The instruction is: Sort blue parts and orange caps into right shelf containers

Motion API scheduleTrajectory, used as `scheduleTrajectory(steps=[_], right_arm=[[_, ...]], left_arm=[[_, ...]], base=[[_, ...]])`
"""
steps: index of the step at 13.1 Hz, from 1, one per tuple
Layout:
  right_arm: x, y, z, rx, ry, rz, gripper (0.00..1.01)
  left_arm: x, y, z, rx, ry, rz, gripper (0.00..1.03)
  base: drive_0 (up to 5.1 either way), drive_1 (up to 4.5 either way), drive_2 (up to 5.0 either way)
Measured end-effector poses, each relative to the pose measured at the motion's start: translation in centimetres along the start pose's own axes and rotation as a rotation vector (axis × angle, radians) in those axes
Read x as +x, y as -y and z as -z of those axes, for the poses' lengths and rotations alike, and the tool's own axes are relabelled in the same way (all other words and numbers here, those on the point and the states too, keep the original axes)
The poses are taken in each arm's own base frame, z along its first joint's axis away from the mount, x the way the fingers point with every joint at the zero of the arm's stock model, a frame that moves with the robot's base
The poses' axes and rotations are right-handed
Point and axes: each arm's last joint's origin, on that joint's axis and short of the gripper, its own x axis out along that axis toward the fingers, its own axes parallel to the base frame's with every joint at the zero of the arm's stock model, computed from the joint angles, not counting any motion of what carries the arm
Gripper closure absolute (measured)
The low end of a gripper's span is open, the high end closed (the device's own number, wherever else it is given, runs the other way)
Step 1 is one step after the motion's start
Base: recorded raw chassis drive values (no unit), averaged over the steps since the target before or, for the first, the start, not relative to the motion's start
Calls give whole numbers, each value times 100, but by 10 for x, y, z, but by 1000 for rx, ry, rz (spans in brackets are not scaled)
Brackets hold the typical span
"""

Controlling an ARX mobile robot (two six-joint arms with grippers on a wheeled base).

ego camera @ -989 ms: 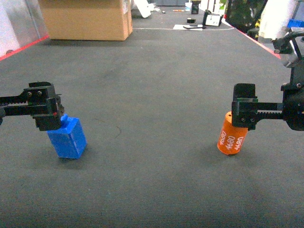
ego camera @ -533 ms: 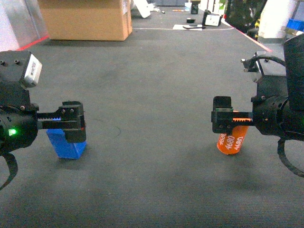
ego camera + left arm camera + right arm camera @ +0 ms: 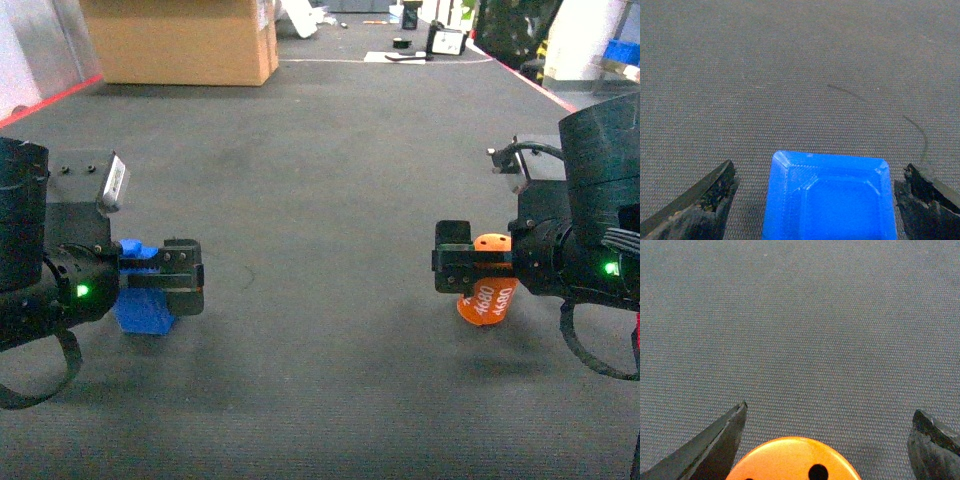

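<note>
A blue part [image 3: 143, 310], a small block, sits on the dark carpet at the left. My left gripper [image 3: 186, 279] is low over it. In the left wrist view the blue part [image 3: 830, 197] lies between the open fingers [image 3: 705, 200], with a gap on each side. An orange cap [image 3: 487, 297] with white numbers on its side stands on the carpet at the right. My right gripper [image 3: 454, 258] is just in front of it. Its holed end face, the orange cap [image 3: 795, 460], shows between the wide-open right gripper [image 3: 830, 410]. No right shelf container can be made out.
A large cardboard box [image 3: 180, 40] stands at the far left. Small items [image 3: 430, 40] lie at the far end of the carpet. Red tape [image 3: 520, 75] lines the carpet's right edge, and a small blue patch [image 3: 622, 48] shows beyond it.
Both arms have swung inward and down, so their wrists now fill the sides of the head view. The blue part and the orange cap stay where they were on the carpet.
</note>
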Motion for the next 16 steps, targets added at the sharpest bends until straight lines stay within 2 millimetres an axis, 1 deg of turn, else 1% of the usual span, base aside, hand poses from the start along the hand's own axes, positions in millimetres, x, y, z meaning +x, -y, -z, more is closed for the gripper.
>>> scheduleTrajectory(steps=[4, 5, 6, 7, 8, 9, 12, 13, 15, 16], right_arm=[[6, 0, 4, -22, -12, 17, 3], [6, -1, 5, -35, -16, 25, 13], [5, -4, 6, -51, -18, 24, 32], [5, -7, 6, -65, -19, 18, 46], [5, -9, 7, -77, -16, 15, 56], [4, -9, 6, -78, -13, 15, 57], [0, -9, 6, -77, 19, 20, 57], [-27, -8, -4, -50, 142, 30, 57], [-58, -8, -15, -28, 263, 50, 57], [-74, -6, -15, -23, 310, 71, 57]], left_arm=[[5, -3, 6, -2, -23, -12, 5], [5, -3, 6, 0, -28, -12, 7], [6, -3, 8, 1, -36, -12, 25], [6, -3, 8, 2, -41, -12, 39], [6, -3, 9, 2, -41, -10, 50], [6, -3, 8, 2, -38, -10, 57], [4, -3, 6, -1, -9, -18, 58], [-29, -2, -12, -22, 127, -36, 59], [-57, 0, -24, -29, 240, -62, 59], [-74, 1, -24, -15, 286, -89, 59]], base=[[0, 0, 0], [0, 0, 0], [0, 0, 0], [0, 0, 0], [0, 0, 0], [0, 0, 0], [0, 0, 0], [0, 0, 0], [0, 0, 0], [0, 0, 0]])
